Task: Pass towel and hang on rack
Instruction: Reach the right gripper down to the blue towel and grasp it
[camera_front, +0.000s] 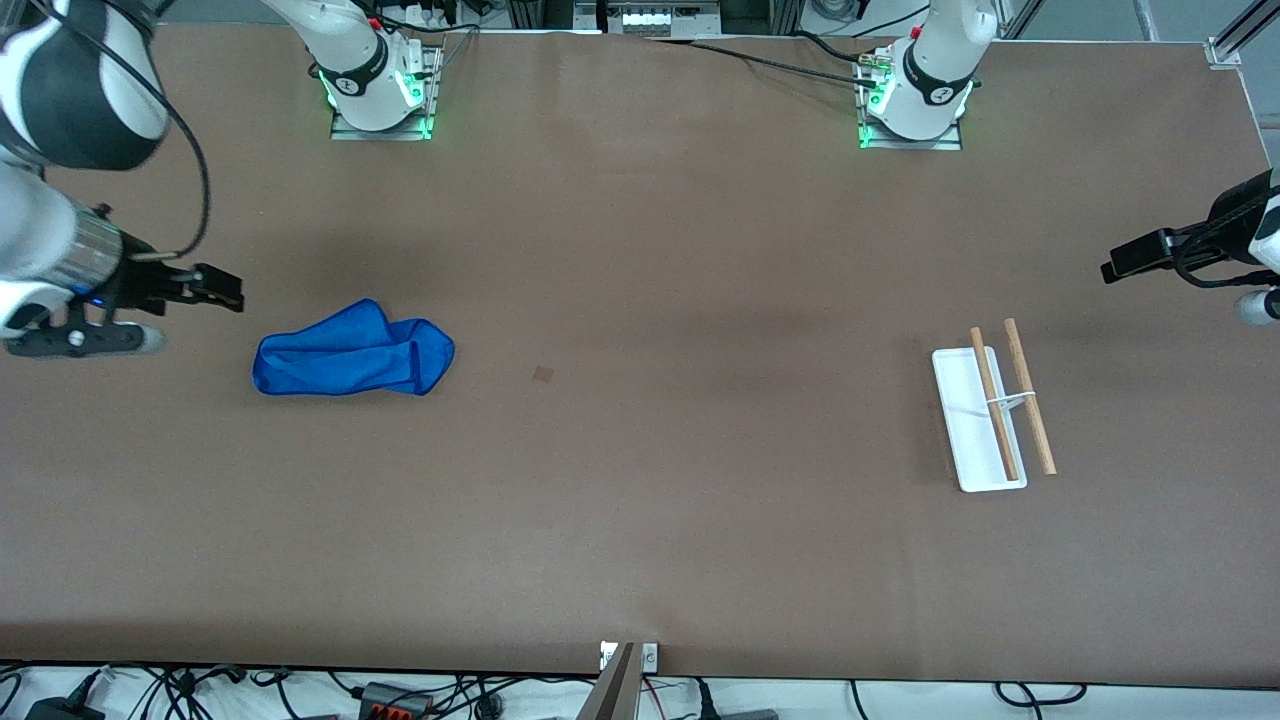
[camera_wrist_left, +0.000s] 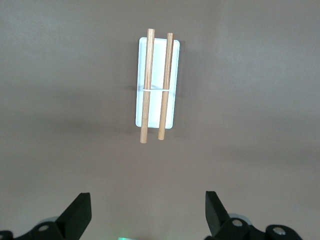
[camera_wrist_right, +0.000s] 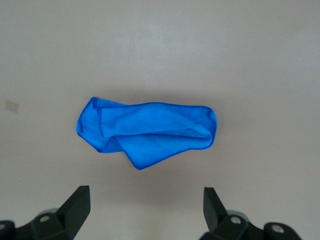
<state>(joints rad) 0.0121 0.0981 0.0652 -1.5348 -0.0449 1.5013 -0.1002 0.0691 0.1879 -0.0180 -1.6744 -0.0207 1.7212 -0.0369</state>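
Note:
The blue towel (camera_front: 352, 350) lies crumpled on the brown table toward the right arm's end; it also shows in the right wrist view (camera_wrist_right: 147, 131). My right gripper (camera_front: 232, 292) hangs open and empty in the air, beside the towel and off toward the table's end (camera_wrist_right: 145, 207). The rack (camera_front: 990, 410), with a white base and two wooden rods, stands toward the left arm's end and shows in the left wrist view (camera_wrist_left: 157, 82). My left gripper (camera_front: 1110, 270) hangs open and empty, apart from the rack, toward that end of the table (camera_wrist_left: 148, 210).
A small brown square mark (camera_front: 543, 374) lies on the table between towel and rack, closer to the towel. The arm bases (camera_front: 380, 95) (camera_front: 915, 100) stand along the table edge farthest from the front camera. A metal bracket (camera_front: 628, 658) sits at the nearest edge.

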